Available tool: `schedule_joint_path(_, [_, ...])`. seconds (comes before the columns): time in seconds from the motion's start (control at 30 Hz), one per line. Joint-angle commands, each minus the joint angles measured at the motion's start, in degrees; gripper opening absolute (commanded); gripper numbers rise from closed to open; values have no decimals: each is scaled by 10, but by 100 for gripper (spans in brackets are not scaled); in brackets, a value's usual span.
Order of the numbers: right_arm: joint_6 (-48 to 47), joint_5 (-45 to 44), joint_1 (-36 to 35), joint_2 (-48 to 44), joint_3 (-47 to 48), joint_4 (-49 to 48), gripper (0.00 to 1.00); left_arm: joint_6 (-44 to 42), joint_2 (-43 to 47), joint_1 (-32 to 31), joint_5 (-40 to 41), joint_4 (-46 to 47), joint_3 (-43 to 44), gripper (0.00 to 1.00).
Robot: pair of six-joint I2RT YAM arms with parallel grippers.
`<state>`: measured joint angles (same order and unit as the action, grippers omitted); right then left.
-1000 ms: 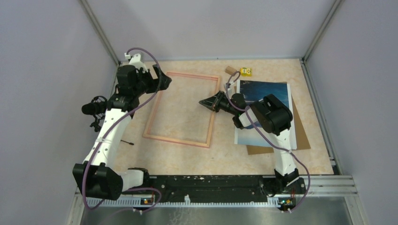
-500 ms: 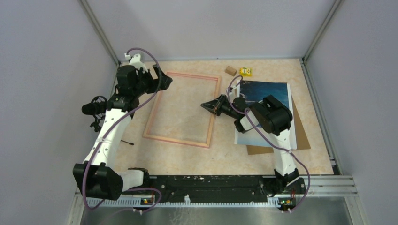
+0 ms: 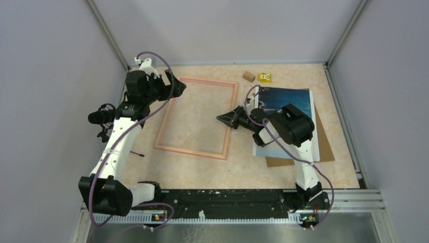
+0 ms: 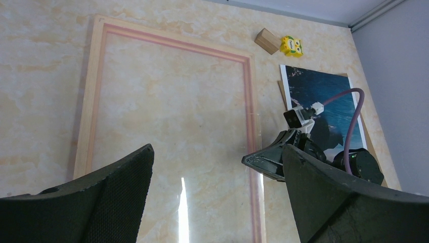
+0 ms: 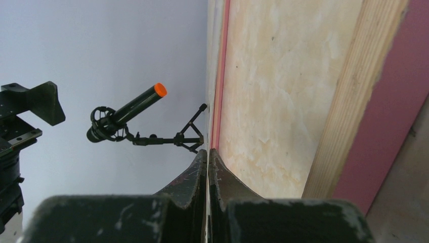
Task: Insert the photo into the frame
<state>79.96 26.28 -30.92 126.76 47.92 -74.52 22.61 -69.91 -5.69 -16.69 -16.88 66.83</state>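
The frame lies flat on the marbled beige bench, left of centre. It is a thin-railed rectangle of pale wood with a pinkish inner lip. The bench's mottled pattern shows through its middle, crossed by a bright streak of glare in the left wrist view.

The photo lies face up to the right of the frame, apart from it. It is a glossy print, dark blue at the far end and fading to pale white toward the near edge. It rests on a plain brown board, whose corners stick out at the near right. The right arm crosses over much of the print.

The right gripper is closed with its two black fingers pressed flat together, and it holds the edge of a thin clear sheet. Its pointed tip sits low at the frame's right rail (whether it touches the wood, I cannot tell).

The left gripper hangs above the frame's far left corner. Its jaws are spread wide and empty, and their textured dark pads face each other.

A small wooden block and a yellow toy sit just beside each other at the far edge. A black microphone with an orange tip stands off the left side.
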Motion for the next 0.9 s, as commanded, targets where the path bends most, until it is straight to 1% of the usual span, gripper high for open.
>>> schedule_joint_path(0.0, [-16, -9, -8, -25, -8, -42, 0, 3, 4, 4, -6, 27, -5, 98])
schedule_joint_path(0.57, [-49, -12, -8, -51, -17, 0, 0, 4, 5, 4, -8, 27, -7, 98])
schedule_joint_path(0.87, [-50, -4, -8, -50, -18, 4, 0, 4, 6, 4, -7, 28, -6, 99])
